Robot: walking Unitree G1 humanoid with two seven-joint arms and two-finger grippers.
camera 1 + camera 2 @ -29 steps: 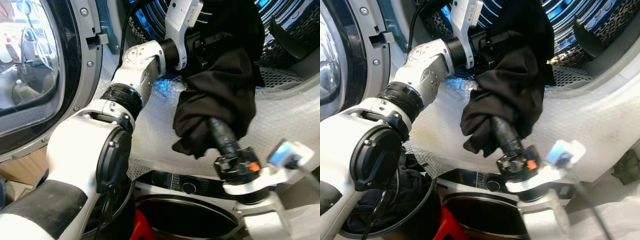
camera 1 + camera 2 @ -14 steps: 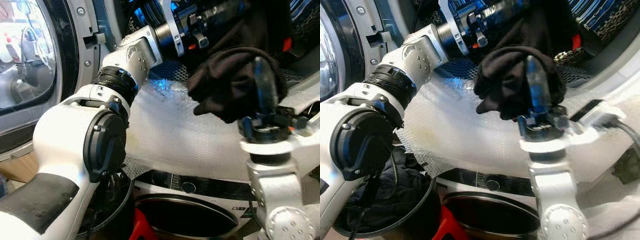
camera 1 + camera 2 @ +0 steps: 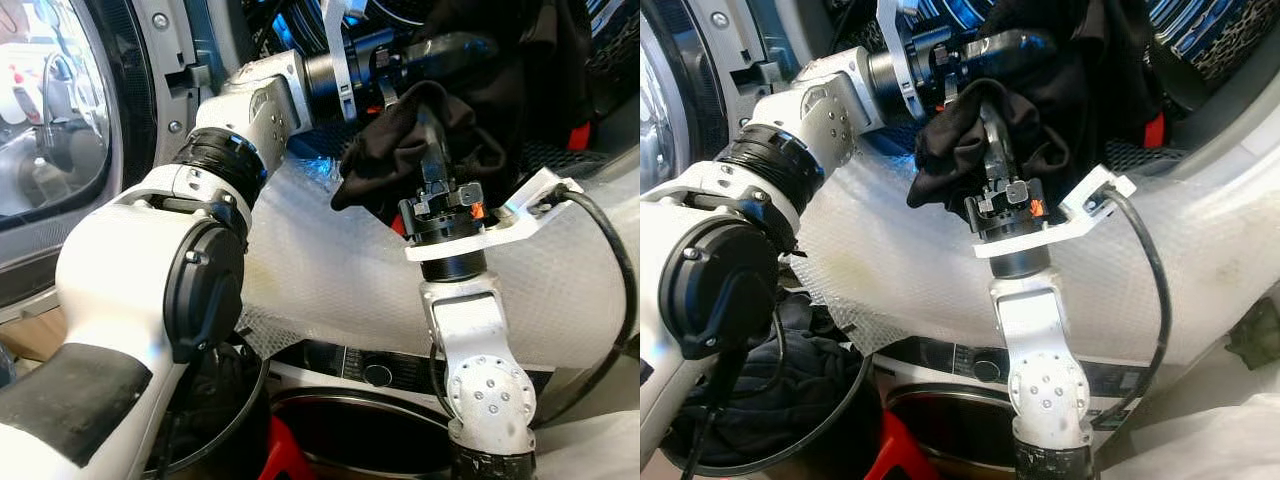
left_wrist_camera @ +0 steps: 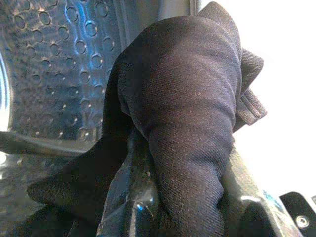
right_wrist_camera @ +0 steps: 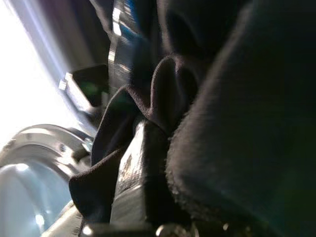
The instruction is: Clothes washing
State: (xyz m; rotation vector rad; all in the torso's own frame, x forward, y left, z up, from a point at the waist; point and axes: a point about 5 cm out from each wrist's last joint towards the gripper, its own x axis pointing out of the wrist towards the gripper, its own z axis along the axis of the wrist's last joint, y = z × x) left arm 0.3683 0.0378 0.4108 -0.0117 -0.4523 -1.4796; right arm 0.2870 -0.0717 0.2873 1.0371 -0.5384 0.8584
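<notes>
Bubble wrap (image 3: pixel 330 280) drapes the washer's door rim (image 3: pixel 1240 165); a black garment (image 3: pixel 400 150) is held up at the drum's mouth.

Left gripper (image 3: pixel 470 50): I see its fingertips buried in the black garment (image 3: pixel 470 150); I can't judge the grip.
Right gripper (image 3: pixel 432 120): cloth wraps its fingers (image 5: pixel 136 168), so their gap is hidden from me.
Drum (image 4: pixel 54 69): cut off by the frame.
Door glass (image 3: pixel 50 110): I only get blurred reflections.
</notes>
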